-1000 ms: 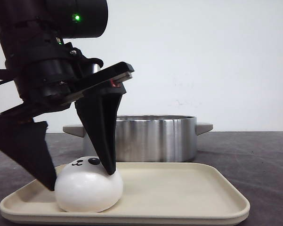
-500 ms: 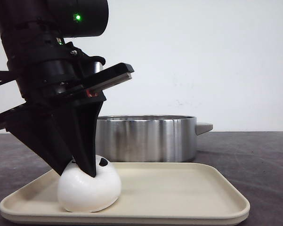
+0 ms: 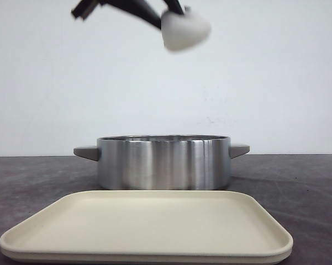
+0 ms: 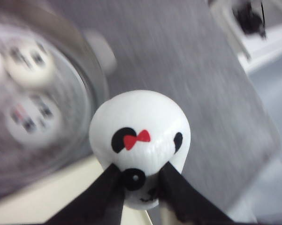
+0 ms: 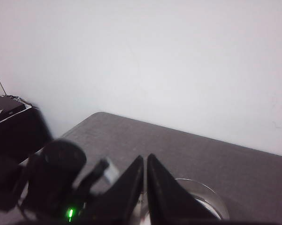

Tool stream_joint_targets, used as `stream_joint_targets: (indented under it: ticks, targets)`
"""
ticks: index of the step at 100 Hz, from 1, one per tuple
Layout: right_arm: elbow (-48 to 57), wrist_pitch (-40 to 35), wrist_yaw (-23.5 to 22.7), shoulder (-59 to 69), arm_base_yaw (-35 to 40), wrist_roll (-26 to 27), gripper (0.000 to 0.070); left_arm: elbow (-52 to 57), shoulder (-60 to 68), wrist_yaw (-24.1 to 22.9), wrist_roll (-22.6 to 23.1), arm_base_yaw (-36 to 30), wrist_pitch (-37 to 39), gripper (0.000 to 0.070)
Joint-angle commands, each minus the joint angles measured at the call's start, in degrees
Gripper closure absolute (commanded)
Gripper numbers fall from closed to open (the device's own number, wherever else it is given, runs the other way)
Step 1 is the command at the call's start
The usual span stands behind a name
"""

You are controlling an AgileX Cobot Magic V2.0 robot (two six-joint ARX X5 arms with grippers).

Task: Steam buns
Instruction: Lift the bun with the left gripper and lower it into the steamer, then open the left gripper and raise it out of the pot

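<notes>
Bun [image 4: 140, 140] is clamped between the left gripper's [image 4: 140, 190] fingers, pinched low on the dome near the face, most of the bun sticking out past the tips. In the front view bun [image 3: 185, 30] is held high above the pot [image 3: 164, 163], roughly over it, near the frame's top. Tray [image 3: 154, 226] sits in front of the pot, nothing on it.

At least two buns [image 4: 30, 63] are seen inside the pot through the left wrist camera, blurred; exact count cannot be told.

Right gripper [image 5: 146, 187] is closed on nothing, fingers together, held up and apart from the work.

Risks, as judged:
- Shallow grip on a smooth rounded bun: slip-out is likely if the arm swings or stops hard. Motion blur suggests fast travel.
- Release from this height: the bun would bounce off the rim or land on the table.
- Landing spot inside the pot is partly taken; a bun dropped onto another could roll or stack crooked.
- Squeeze marks are possible if the bun is soft.
</notes>
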Motion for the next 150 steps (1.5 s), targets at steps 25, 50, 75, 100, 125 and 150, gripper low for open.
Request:
stream_joint_targets:
  ticks: [25,50,75,100,125,150]
  targets:
    - [1.2,0.6,0.0,0.6,0.7,0.7,0.0694,8.6,15.0,-0.4,4.0,9.0,-3.9,0.0691]
    - [1.2,-0.3,0.0,0.6,0.7,0.7,0.0694,10.8,25.2,-0.5,4.2,12.6,-5.2,0.0691]
    - [1.2,-0.8,0.0,0.6,0.7,1.1,0.0694,11.5,28.7,-3.8,4.0,13.5,-4.6,0.0688]
    - [1.2,-0.8,0.0,0.6,0.7,1.2,0.0694,11.5,29.0,-3.1,3.7,13.7,-5.0,0.0422]
    - [1.2,-0.7,0.0,0.6,0.7,2.3,0.0694,11.6,28.9,-2.4,3.6,13.7,-6.6,0.0201]
    - [1.2,-2.4,0.1,0.7,0.7,2.6,0.0694,16.6,28.9,-1.6,3.6,13.7,-10.4,0.0183]
